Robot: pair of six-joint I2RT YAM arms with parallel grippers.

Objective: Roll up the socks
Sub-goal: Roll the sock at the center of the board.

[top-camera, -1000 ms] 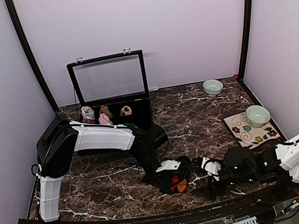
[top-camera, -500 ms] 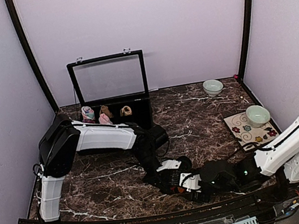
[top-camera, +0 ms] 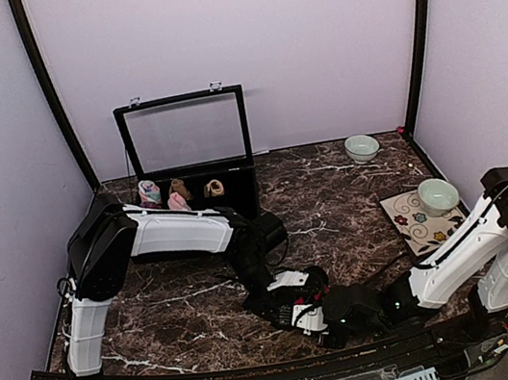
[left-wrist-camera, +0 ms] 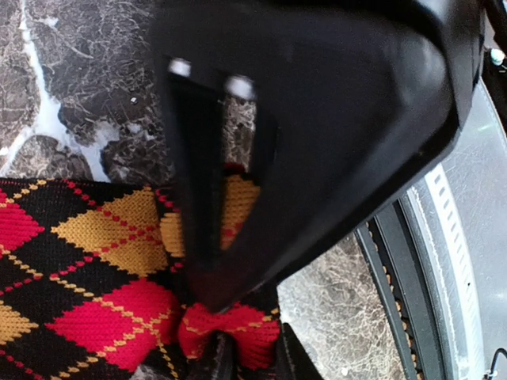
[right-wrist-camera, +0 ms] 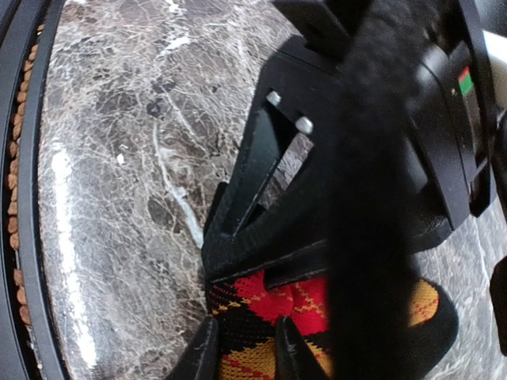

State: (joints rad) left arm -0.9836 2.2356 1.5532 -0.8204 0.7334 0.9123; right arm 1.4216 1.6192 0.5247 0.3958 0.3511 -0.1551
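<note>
The argyle sock [left-wrist-camera: 87, 277], black with red and orange diamonds, lies on the dark marble desk [top-camera: 352, 193] close to its near edge, about in the middle between the 2 arms. In the top view the 2 arms meet over it and cover most of it.

The left fingers [left-wrist-camera: 251, 362] come down on the sock from the far side. They stand narrow, and a red fold of the knit is bunched and pinched between them. In the same view the black body of the other arm's wrist fills the upper part and hides part of the sock.

The right fingers [right-wrist-camera: 242, 348] reach in low from the right, just above the desk. They are also narrow, and the edge of the sock sits between them, so they hold it. A blurred black strip crosses this view from top to bottom; I cannot tell what it is.

At the back left an open black case [top-camera: 235, 193] holds small sock rolls [top-camera: 149, 193]. A pale green bowl [top-camera: 361, 147] stands at the back right, and 1 more bowl [top-camera: 437, 195] sits on a flowered mat [top-camera: 417, 231] at the right.
</note>
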